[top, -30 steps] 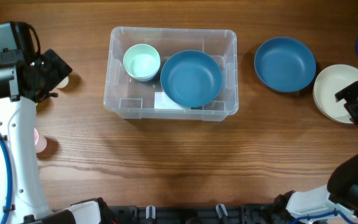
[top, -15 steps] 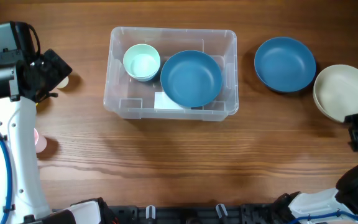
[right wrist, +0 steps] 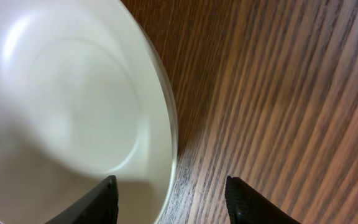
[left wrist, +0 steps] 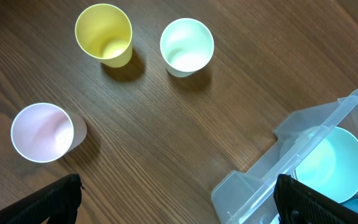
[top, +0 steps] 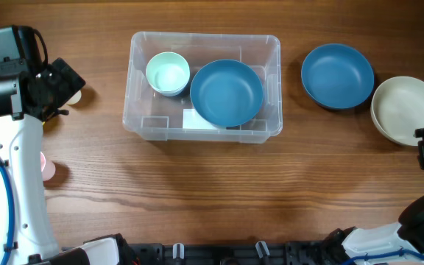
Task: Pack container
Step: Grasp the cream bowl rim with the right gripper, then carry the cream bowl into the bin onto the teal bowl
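The container [top: 269,51] sits in the upper middle of the overhead frame, on the desk [top: 197,199]. The step in hand looks like taking the cream bowl [right wrist: 73,106] at the right edge. In the right wrist view the right jaws stand open, empty, with the bowl's near rim between their tips. To do this well, lower until one tip sits inside the rim and one outside, pinch firmly, and lift level so the thin wall does not slip. Nesting it in the blue bowl in the container [top: 227,92] would probably save room.

The left jaws are spread wide and hold nothing.

Count:
- One container.
- Four bowls: that packed blue one, the loose blue bowl [top: 337,76], the cream one and a mint bowl [top: 168,73].
- Three cups: yellow cup [left wrist: 103,34], mint cup [left wrist: 186,46] and pink cup [left wrist: 42,132].
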Controlling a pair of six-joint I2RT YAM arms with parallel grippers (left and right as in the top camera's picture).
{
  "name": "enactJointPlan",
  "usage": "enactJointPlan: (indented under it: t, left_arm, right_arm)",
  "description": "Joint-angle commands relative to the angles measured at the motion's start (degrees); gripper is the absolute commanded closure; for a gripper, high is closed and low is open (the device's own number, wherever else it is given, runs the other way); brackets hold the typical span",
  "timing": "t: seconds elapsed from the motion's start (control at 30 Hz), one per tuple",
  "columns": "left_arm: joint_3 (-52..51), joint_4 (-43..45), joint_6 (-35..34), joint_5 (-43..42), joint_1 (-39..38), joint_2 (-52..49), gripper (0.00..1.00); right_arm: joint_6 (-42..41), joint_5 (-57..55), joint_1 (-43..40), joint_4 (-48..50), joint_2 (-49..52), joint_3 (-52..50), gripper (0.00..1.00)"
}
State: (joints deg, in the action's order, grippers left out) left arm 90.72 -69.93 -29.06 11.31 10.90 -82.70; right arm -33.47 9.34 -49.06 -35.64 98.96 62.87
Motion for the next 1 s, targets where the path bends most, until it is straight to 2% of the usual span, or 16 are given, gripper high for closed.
enactJointPlan:
  t: [0.0,0.07,0.2,0.27,0.4,0.7,0.87,0.97]
  left_arm:
    - [0.6,0.0,-0.6,0.1,0.3,0.8,0.0]
    - [0.6,0.0,-0.6,0.1,0.3,0.8,0.0]
    - [0.6,0.0,-0.6,0.1,0.3,0.8,0.0]
    - [0.6,0.0,-0.6,0.1,0.3,0.8,0.0]
    - [0.6,0.0,-0.6,0.1,0.3,0.8,0.0]
    - [0.6,0.0,-0.6,0.1,0.3,0.8,0.0]
    - [0.6,0.0,-0.6,0.1,0.3,0.8,0.0]
    - [0.6,0.0,-0.6,0.1,0.3,0.8,0.0]
  right_arm:
    - [-1.7,1.6,0.3,1.3,3.4,-0.6,0.45]
    - [-1.6,2.2,0.5,2.1,4.9,-0.6,0.48]
    - [-1.6,5.0,0.5,4.2,5.8,-0.6,0.6]
    - [-1.4,5.2,0.5,4.6,5.8,-0.6,0.76]
    - [-1.2,5.1,0.5,4.3,5.8,-0.6,0.96]
    - [-1.0,3.2,0.2,0.5,3.9,-0.6,0.96]
    - [-0.8,0.8,0.2,-1.7,-4.8,0.1,0.96]
    - [0.1,1.2,0.3,-1.6,-14.5,0.1,0.96]
